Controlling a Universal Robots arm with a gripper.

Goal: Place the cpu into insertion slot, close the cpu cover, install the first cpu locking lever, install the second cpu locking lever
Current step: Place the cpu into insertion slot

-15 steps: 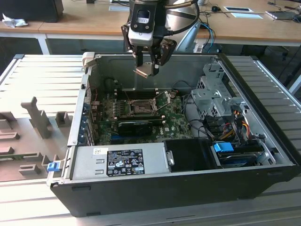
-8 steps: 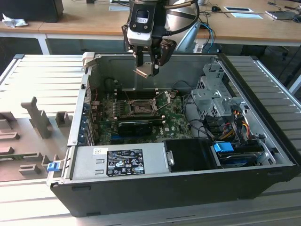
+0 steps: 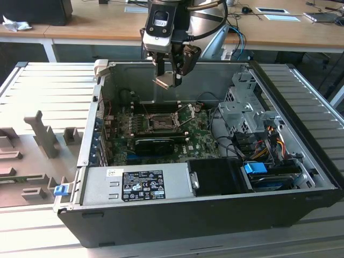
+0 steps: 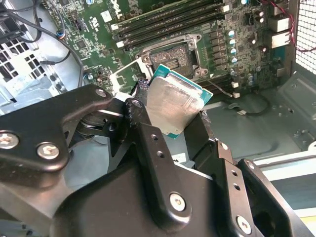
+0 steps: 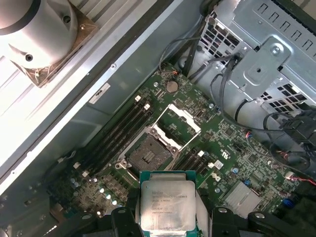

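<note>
My gripper (image 3: 167,80) hangs above the back of the open computer case, shut on the cpu (image 3: 164,81). The cpu (image 5: 168,203) is a flat square chip with a silver face and a green rim, and it shows between the black fingers (image 4: 144,129) in both wrist views. Below it on the green board lies the insertion slot (image 3: 160,122), a dark square socket (image 5: 148,155) with nothing in it. The cpu cover (image 5: 180,121) stands swung open beside the socket, toward the exterior view's right. The chip is well clear of the board.
A grey power supply (image 3: 140,185) with a label fills the case's front. A metal drive cage (image 3: 242,107) with cables stands at the exterior view's right. A long black card (image 3: 161,142) lies just in front of the socket. Memory slots (image 5: 118,131) flank it.
</note>
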